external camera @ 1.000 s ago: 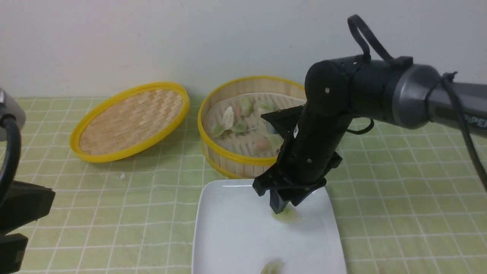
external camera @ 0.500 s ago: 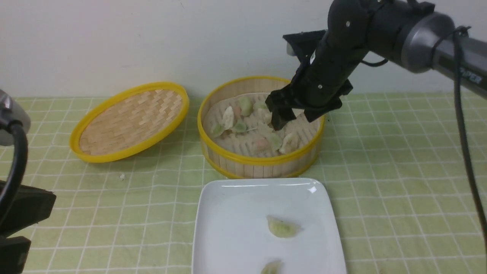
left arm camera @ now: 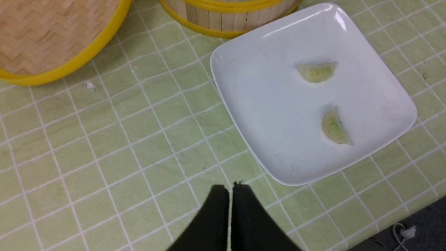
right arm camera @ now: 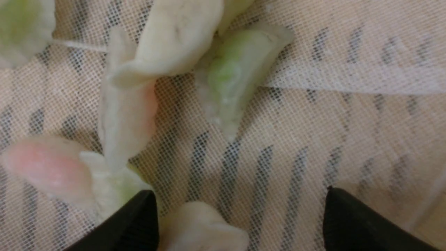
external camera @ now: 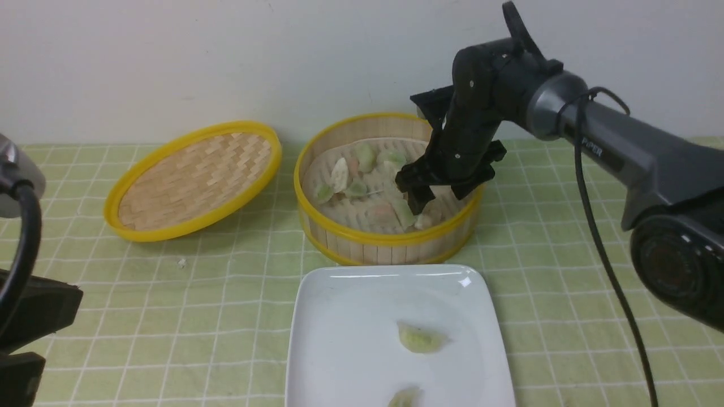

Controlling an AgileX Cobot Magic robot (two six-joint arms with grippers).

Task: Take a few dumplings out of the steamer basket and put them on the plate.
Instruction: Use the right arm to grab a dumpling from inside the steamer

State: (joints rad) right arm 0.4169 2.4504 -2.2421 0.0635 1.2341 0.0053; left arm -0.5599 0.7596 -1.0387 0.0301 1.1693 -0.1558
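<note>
The round bamboo steamer basket [external camera: 362, 244] stands behind the white square plate [external camera: 345, 345] and holds several dumplings [external camera: 341, 174]. Two pale green dumplings lie on the plate [left arm camera: 251, 104], one near the middle [external camera: 421, 338] [left arm camera: 316, 71] and one at the near edge [external camera: 404, 398] [left arm camera: 334, 126]. My right gripper [external camera: 421, 204] [right arm camera: 240, 219] is open and low inside the basket, over its liner [right arm camera: 313, 132], with a whitish dumpling [right arm camera: 204, 226] between its fingers and a green one [right arm camera: 230, 75] just beyond. My left gripper [left arm camera: 229, 190] is shut and empty over the cloth, beside the plate.
The shallow woven lid [external camera: 195, 178] with a yellow rim lies tilted to the left of the basket. A small white crumb [external camera: 181, 262] lies on the green checked tablecloth [external camera: 594, 271]. A wall stands close behind the basket.
My right gripper left a green dumpling on the plate, rose, moved back over the basket and has now dropped down among the dumplings. The left arm has not moved.
</note>
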